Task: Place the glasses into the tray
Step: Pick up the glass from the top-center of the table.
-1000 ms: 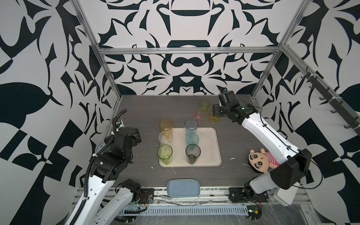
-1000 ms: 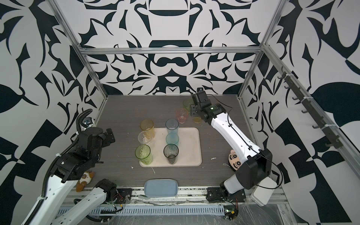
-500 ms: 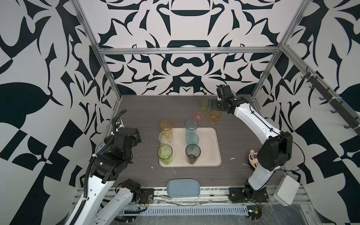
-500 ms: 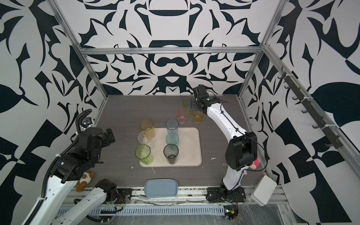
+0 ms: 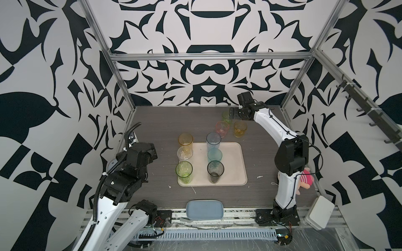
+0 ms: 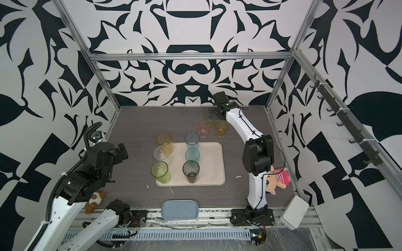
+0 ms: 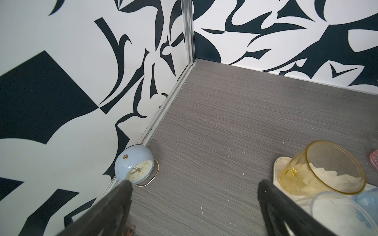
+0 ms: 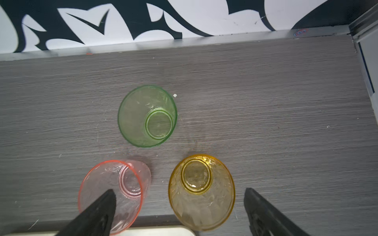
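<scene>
**Right hand lower now, pulled to the back of the table**

A second ago the right hand (image 8: 180, 191) was higher up, above the short amber glass (image 5: 240, 128), with its arm stretched low across the plush doll (image 6: 276, 178). Now the elbow stands high. The hand has gone back and sits over the small green glass (image 5: 226, 116), close to the rear wall. The amber glass stands where it was, and no other glass has shifted. The left arm is much as before.

The right hand's fingers (image 8: 102, 208) are spread wide and grip nothing. In the right wrist view one finger shows in front of the pink glass (image 5: 222, 128); I cannot tell whether it touches it. The left hand (image 7: 194, 183) is also wide open and empty, over bare table (image 7: 235, 114) beside the tray (image 5: 235, 165).

Six glasses stand upright in the tray's left half, in two rows:
- Left row: yellow (image 5: 185, 141), colourless (image 5: 185, 153) and tall green (image 5: 184, 172).
- Right row: blue (image 5: 213, 141), teal (image 5: 214, 154) and smoky grey (image 5: 215, 171).

The tray's right half is bare. The pink, amber and small green glasses stand upright on the table just beyond the tray's far edge, close together.
</scene>
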Tool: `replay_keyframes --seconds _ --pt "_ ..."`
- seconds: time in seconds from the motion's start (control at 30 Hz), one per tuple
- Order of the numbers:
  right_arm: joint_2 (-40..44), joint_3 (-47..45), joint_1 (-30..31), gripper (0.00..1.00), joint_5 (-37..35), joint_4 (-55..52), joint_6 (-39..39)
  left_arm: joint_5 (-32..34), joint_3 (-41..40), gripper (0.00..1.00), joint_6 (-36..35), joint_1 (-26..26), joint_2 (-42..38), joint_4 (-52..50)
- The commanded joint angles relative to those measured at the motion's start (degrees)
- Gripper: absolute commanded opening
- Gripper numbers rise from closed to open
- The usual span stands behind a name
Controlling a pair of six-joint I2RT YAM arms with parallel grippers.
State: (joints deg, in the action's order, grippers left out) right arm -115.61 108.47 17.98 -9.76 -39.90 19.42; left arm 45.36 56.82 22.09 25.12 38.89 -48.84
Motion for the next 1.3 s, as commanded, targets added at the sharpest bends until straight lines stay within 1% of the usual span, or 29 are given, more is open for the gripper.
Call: replay_keyframes --seconds 0.0,0.27,0.5,0.67,0.97,1.17,1.27 --pt "-0.8 4.1 -0.6 0.99 1.1 -1.7 0.4 0.3 -0.5 0.99 0.7 -0.1 -0.6 0.1" --pt "-6.4 9.4 -2.1 0.98 2.5 -4.0 1.5 0.3 -0.5 0.99 0.7 -0.1 -0.6 0.2" --pt "-10.0 12.4 -2.6 0.95 3.8 -5.2 2.1 0.3 -0.6 0.99 0.7 -0.1 -0.6 0.2" --pt "-12.7 15.1 -3.1 0.88 5.0 -5.6 2.2 0.3 -0.6 0.99 0.7 -0.1 -0.6 0.2" --pt "-16.0 18.5 -3.5 0.81 5.0 -7.0 2.0 0.1 -0.7 1.00 0.8 -0.1 -1.0 0.5" --pt "-16.8 19.0 -3.9 0.77 5.8 -7.0 2.1 0.1 -0.7 1.00 0.8 -0.1 -0.9 0.5" --pt "-17.2 19.3 -4.1 0.72 6.8 -6.9 2.2 0.2 -0.7 0.99 0.7 -0.1 -0.9 0.5"
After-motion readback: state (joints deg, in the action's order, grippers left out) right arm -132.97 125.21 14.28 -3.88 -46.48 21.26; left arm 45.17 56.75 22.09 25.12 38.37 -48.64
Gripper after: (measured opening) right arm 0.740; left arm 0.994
